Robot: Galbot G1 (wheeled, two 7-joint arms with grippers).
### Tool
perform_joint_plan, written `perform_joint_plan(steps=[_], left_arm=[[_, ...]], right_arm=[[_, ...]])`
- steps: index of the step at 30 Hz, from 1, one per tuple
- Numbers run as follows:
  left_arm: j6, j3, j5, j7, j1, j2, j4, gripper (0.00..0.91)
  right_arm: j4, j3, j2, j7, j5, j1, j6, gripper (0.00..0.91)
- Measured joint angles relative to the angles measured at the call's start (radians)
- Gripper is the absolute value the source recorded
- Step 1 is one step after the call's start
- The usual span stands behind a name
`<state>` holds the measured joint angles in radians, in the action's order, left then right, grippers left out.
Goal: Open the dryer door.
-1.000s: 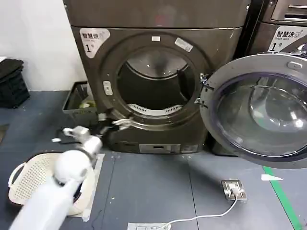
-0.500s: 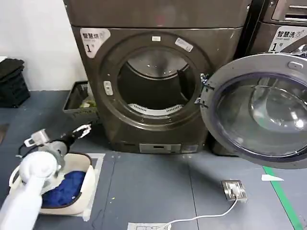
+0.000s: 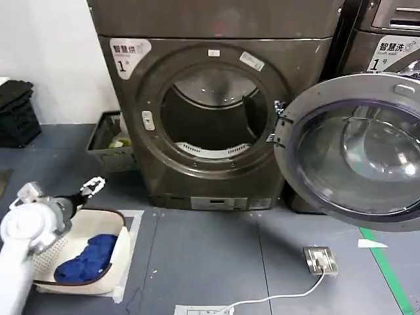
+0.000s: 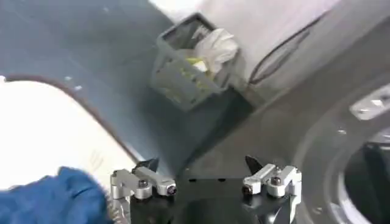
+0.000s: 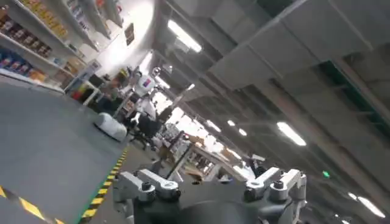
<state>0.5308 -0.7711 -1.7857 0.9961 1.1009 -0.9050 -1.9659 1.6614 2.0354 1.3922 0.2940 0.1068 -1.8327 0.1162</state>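
Head camera high, facing the dryer [image 3: 213, 105] front, left wrist camera low beside it, sharing its front, right wrist camera facing the ceiling [image 5: 256, 55]

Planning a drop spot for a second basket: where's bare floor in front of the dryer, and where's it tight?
Free: the grey floor in front of the open drum, between the laundry basket and the floor socket box. Crowded: the left side, with the left pincer over the basket and the small bin by the wall. On the right, the swung-open dryer door overhangs the floor.
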Motion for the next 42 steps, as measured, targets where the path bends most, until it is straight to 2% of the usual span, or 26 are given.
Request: perform_joint_plan(steps=[7, 12, 19, 27, 35, 42], left_arm=[[-0.03, -0.003, -0.069, 0.031, -0.022, 0.036, 0.022, 0.907], [-0.003, -0.001, -0.1, 0.044, -0.032, 0.074, 0.039, 0.907], [-0.046, -0.006, -0.12, 0.073, -0.026, 0.121, 0.065, 0.907], [-0.065, -0.019, -0.102, 0.051, 0.008, 0.153, 0.056, 0.907], [0.039, -0.007, -0.267, 0.187, -0.017, 0.167, 0.079, 0.907], [0.149, 0.037, -0.388, 0.25, -0.014, 0.196, 0.096, 0.907]], right_arm=[[0.015, -0.015, 0.0, -0.004, -0.001, 0.005, 0.0, 0.907], [0.021, -0.032, 0.006, -0.004, -0.003, 0.01, 0.0, 0.907], [0.025, -0.044, 0.009, -0.008, -0.003, 0.015, 0.0, 0.907], [0.016, -0.046, 0.006, -0.009, -0.001, 0.011, 0.0, 0.907], [0.015, -0.05, 0.003, -0.01, 0.002, 0.01, -0.003, 0.907], [0.024, -0.051, 0.001, -0.017, 0.005, 0.002, -0.006, 0.907]])
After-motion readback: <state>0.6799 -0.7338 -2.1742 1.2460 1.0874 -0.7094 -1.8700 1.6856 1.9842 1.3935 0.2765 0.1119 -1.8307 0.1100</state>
